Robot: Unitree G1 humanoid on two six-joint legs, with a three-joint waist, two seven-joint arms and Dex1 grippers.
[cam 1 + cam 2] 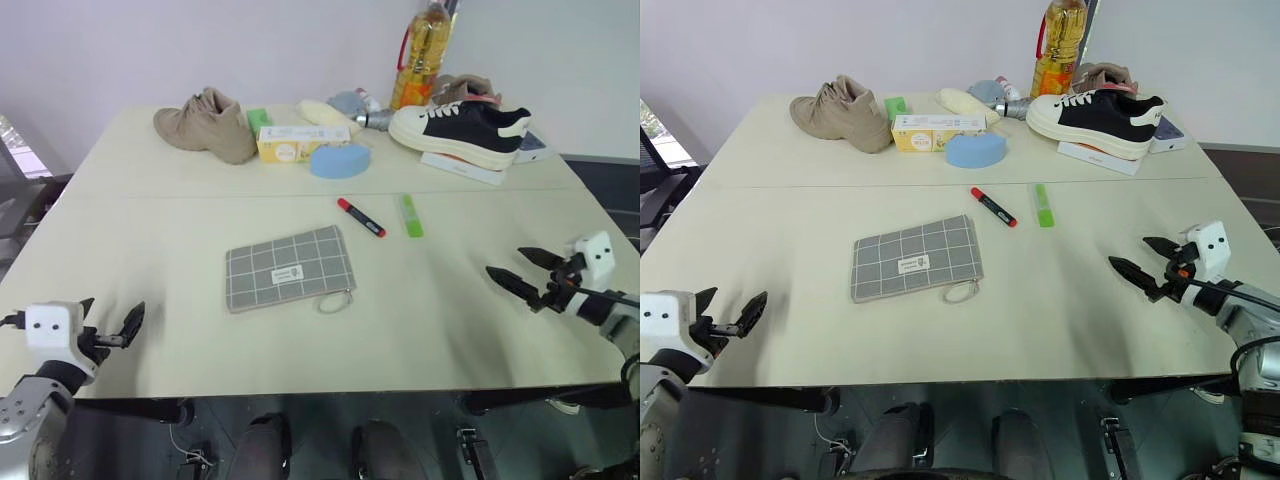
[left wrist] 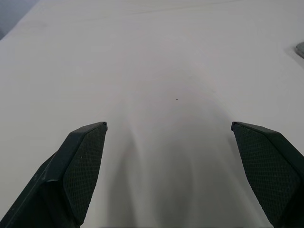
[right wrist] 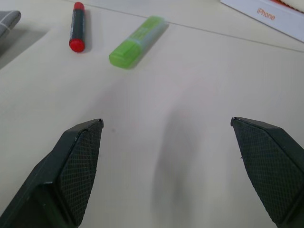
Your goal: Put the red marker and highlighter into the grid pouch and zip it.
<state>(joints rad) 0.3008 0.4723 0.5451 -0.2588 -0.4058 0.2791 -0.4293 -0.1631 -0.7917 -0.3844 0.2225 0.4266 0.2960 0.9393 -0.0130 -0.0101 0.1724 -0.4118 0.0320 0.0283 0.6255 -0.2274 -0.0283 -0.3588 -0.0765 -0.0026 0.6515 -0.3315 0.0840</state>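
The grid pouch (image 1: 289,267) lies flat mid-table (zip ring toward the robot). Just beyond its far right corner lies the red marker (image 1: 361,217), the highlighter (image 1: 411,215) beside it, apart. Well left of the pouch, the left gripper (image 1: 110,326) hovers with fingers spread; well right, the right gripper (image 1: 522,268) likewise, empty.

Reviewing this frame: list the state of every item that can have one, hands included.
grid pouch: flat on the table, zip looks shut
red marker: capped, lying loose beside the pouch
highlighter: capped, lying loose on the table
left hand: open, empty
right hand: open, empty
oil bottle: upright, capped
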